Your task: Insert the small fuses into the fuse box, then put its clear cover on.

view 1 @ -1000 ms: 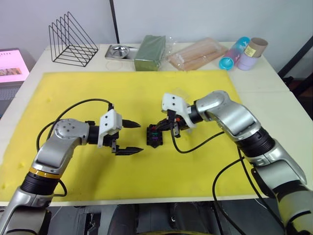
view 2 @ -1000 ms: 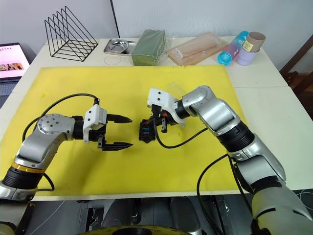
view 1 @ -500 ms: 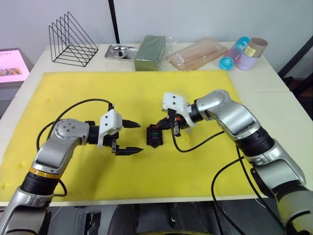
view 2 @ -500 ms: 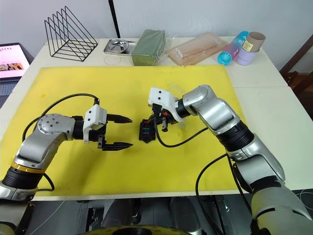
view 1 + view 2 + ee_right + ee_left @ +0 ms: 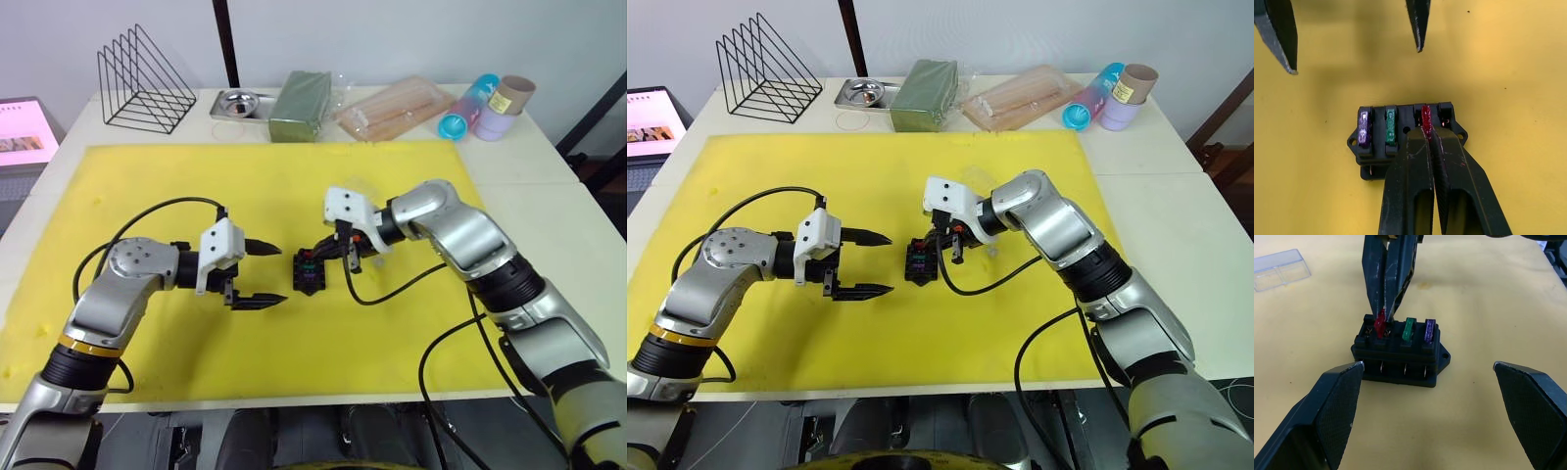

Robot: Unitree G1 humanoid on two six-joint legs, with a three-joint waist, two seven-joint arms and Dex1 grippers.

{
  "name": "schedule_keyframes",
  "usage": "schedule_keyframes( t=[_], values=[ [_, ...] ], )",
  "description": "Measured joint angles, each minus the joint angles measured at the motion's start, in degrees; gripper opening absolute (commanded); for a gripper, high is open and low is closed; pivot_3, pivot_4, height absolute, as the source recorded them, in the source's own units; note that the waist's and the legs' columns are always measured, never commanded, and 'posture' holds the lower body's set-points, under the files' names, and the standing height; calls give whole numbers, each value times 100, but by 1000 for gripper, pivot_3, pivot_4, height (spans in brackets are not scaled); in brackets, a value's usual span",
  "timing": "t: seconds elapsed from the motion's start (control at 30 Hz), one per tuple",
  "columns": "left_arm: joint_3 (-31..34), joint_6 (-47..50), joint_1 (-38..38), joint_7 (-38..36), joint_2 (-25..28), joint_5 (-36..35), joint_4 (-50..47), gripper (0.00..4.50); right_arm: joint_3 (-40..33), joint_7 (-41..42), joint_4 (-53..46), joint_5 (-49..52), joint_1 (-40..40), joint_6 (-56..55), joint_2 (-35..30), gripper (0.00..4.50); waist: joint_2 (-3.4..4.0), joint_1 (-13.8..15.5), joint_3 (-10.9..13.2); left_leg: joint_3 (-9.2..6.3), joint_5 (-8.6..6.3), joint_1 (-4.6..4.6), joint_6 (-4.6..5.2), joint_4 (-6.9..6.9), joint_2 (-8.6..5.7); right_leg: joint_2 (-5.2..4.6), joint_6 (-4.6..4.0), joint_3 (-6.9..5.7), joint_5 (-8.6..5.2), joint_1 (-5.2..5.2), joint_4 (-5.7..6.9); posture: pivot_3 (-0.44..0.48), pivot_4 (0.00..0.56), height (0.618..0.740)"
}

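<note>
The right gripper [image 5: 1426, 128] is clamped on the red fuse [image 5: 1379, 325], holding it at a slot of the black fuse box [image 5: 310, 271], which sits mid-mat with the green fuse [image 5: 1409, 329] and purple fuse [image 5: 1429, 330] already seated beside it. The left gripper [image 5: 263, 273] hovers just left of the box, its fingers wide apart and holding nothing. Likely risk: nothing braces the box, so a tilted or off-centre push could skid it across the mat, or leave the red fuse crooked and too high for the clear cover [image 5: 1280, 268], which lies on the mat just beyond the box. The surface is a yellow foam mat [image 5: 147, 186] on a pale bench [image 5: 549, 196]; along its far edge stand a wire rack [image 5: 143, 80], a metal tray [image 5: 238, 102], a green block [image 5: 302, 105], a bag of sticks [image 5: 397, 108] and cardboard tubes [image 5: 502, 106].
</note>
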Motion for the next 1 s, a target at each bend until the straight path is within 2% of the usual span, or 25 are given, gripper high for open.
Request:
schedule_keyframes(
  t=[0.4, 0.73, 1.0],
  values=[
    [0, 2, 108, 70, -18, -2, -90, 4500, 18, 344, 145, -118, -81, -17, 11, 108, 0, 5, 0, 0, 0, -1, 0, 0, 0, -2, 0, 0, 0, 0, 0, 0, 150, 740],
    [0, -13, 112, 129, -65, 2, -93, 4500, 295, 418, 335, -614, -227, -513, 58, 108, 0, 4, -3, 0, 0, 9, 0, 1, 0, -1, 0, 0, 0, 9, 2, 0, 150, 740],
    [0, -18, 112, 165, -87, 2, -92, 4500, 186, 423, 208, -625, -161, -293, 117, 108, 0, 2, -5, -1, 0, 10, 0, 2, 0, -1, -1, 0, 0, 10, 4, 0, 150, 740]
  ],
)
